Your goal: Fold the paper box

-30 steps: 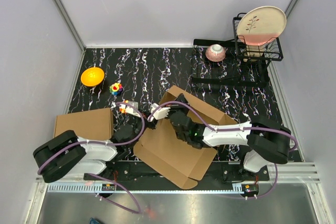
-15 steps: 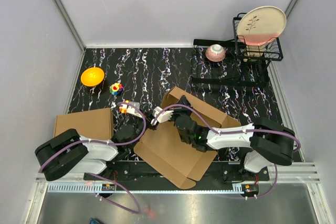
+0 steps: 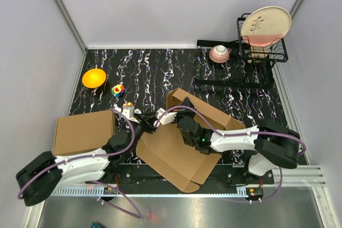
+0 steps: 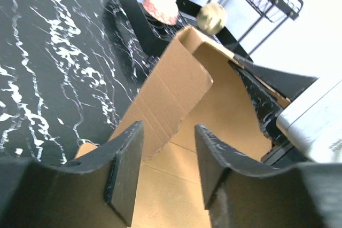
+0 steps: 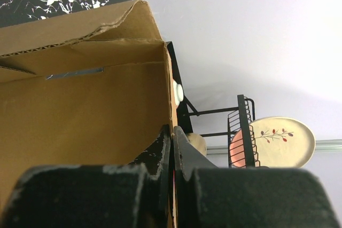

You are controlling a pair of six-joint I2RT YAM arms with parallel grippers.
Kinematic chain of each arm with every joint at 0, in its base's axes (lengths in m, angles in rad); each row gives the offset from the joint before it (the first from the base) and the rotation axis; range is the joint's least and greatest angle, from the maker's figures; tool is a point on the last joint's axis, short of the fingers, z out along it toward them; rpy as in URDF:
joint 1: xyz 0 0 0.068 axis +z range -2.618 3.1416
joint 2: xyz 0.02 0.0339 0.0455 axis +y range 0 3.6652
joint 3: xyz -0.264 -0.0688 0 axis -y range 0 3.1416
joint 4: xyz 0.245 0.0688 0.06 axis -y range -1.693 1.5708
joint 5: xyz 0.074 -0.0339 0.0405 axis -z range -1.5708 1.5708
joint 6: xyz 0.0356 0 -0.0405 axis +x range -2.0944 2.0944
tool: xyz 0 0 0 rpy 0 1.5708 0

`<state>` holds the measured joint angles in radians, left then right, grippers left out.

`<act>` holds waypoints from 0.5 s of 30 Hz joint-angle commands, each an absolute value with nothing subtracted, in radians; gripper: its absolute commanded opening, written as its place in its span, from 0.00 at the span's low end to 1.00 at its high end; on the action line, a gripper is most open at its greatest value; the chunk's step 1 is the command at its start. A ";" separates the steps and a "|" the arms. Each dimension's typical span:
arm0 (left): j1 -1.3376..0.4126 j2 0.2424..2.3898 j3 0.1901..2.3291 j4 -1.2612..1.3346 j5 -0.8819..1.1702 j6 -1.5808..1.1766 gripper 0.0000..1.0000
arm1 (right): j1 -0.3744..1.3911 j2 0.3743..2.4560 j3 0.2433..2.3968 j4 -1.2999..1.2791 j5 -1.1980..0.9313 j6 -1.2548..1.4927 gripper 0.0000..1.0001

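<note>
The left arm (image 3: 80, 165) and the right arm (image 3: 235, 139) look alike from here: smooth white shells on the long links, bulky rounded black housings at the joints, and a lilac cable (image 3: 278, 123) strung loosely along the outside of each. The left gripper (image 4: 168, 148) has thick matte-black fingers (image 4: 128, 169) with flat inner faces. The right gripper (image 5: 171, 140) is the same black, with pale grey scuffs flecking its edges.

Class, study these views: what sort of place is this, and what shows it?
Probably a robot test cell, not a home: plain grey walls box in a marble-patterned table, two arms are bolted to a metal rail, and a dish rack looks like a prop.
</note>
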<state>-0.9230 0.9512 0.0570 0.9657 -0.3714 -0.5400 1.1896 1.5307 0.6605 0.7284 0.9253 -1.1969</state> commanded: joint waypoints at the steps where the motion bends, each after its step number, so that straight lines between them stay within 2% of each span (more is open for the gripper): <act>1: -0.928 0.755 0.048 0.797 -0.485 -0.492 0.50 | 1.195 1.534 0.655 0.663 0.925 -1.111 0.00; 5: -0.920 0.724 0.051 0.738 -0.629 -0.489 0.52 | 1.193 1.537 0.661 0.669 0.922 -1.109 0.00; 11: -0.905 1.003 0.133 0.888 -0.499 -0.394 0.50 | 1.195 1.545 0.672 0.661 0.916 -1.095 0.00; 15: -0.904 1.171 0.140 1.055 -0.485 -0.367 0.51 | 1.197 1.535 0.672 0.646 0.908 -1.081 0.00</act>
